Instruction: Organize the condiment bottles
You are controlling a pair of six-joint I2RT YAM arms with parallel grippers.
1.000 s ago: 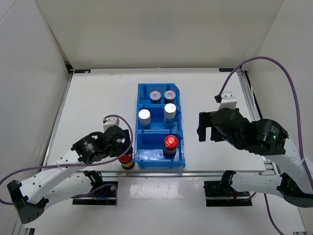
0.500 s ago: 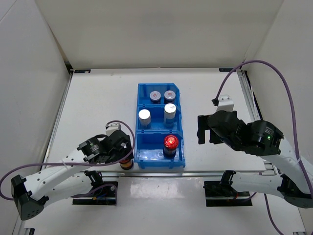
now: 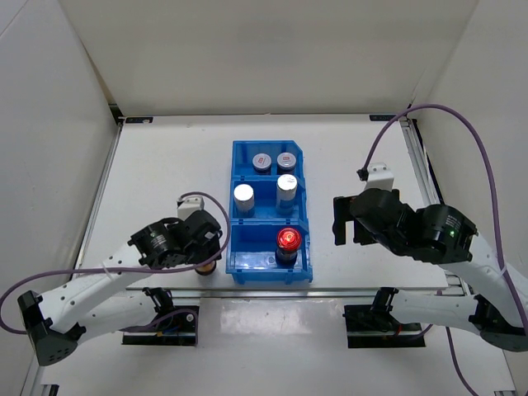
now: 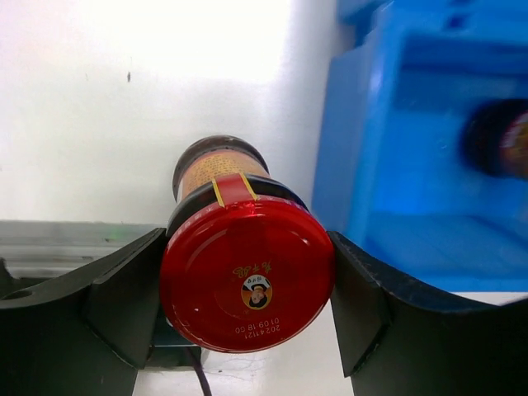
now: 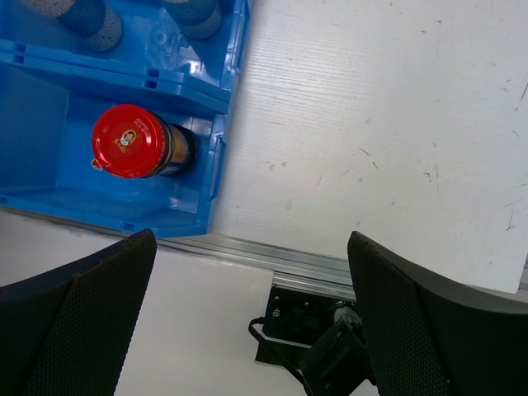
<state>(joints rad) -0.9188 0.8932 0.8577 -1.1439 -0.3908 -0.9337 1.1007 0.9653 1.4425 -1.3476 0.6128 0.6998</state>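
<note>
The blue bin (image 3: pixel 307 216) holds two grey-lidded bottles (image 3: pixel 262 162) in its far compartment. Two silver-capped bottles (image 3: pixel 244 196) stand in the middle one, and a red-capped brown bottle (image 3: pixel 288 240) in the near one. The second red-capped bottle (image 4: pixel 247 276) is held just off the table, left of the bin (image 4: pixel 388 165). My left gripper (image 4: pixel 247 280) is shut on its cap. In the top view the left gripper (image 3: pixel 206 252) covers this bottle (image 3: pixel 206 267). My right gripper (image 3: pixel 342 221) is open and empty to the right of the bin.
The right wrist view shows the bin's near right corner (image 5: pixel 219 157) with the red-capped bottle (image 5: pixel 128 140) inside. Below it run the metal rail (image 5: pixel 272 256) at the table's near edge and an arm base clamp (image 5: pixel 305 322).
My left gripper has closed on the red-capped bottle beside the bin, so its cap no longer shows in the top view. The right arm has barely moved.
</note>
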